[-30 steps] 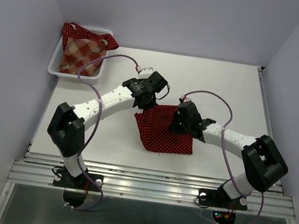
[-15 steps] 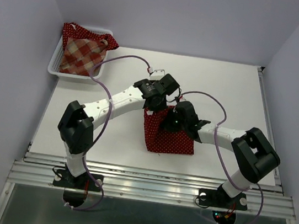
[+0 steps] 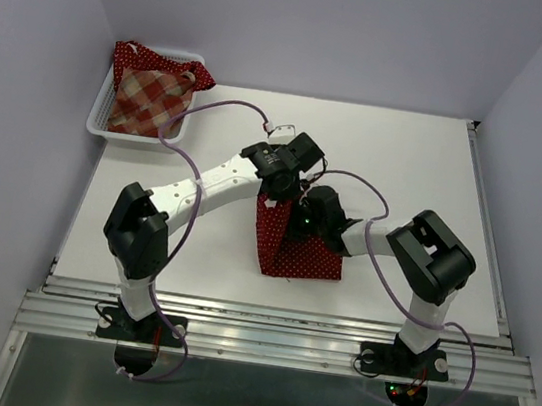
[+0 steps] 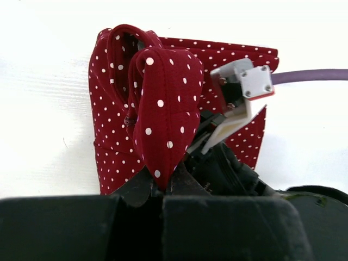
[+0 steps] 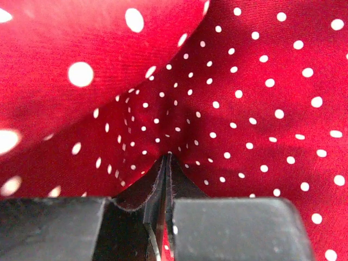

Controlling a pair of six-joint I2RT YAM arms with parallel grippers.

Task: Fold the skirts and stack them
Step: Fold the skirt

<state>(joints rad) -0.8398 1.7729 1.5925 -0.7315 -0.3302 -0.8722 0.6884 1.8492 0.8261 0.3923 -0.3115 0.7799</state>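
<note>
A dark red polka-dot skirt (image 3: 299,255) lies on the white table near its middle, partly folded over itself. My left gripper (image 3: 281,196) is over its upper left part and is shut on a raised fold of the skirt (image 4: 163,103); the pinch (image 4: 163,186) shows in the left wrist view. My right gripper (image 3: 300,219) sits close beside it, shut on the same skirt's cloth (image 5: 261,81), fingertips together (image 5: 167,157). The right gripper's body (image 4: 231,163) shows just right of the lifted fold. A plaid skirt (image 3: 149,100) and another dotted skirt (image 3: 130,54) rest in the basket.
A white mesh basket (image 3: 98,122) stands at the table's far left corner. Purple cables (image 3: 189,141) loop above both arms. Walls enclose the table on the left, back and right. A metal rail (image 3: 272,337) runs along the near edge.
The left gripper has carried the skirt's left edge to the right and the right gripper has moved left toward it. The skirt is now narrower and bunched between them.
</note>
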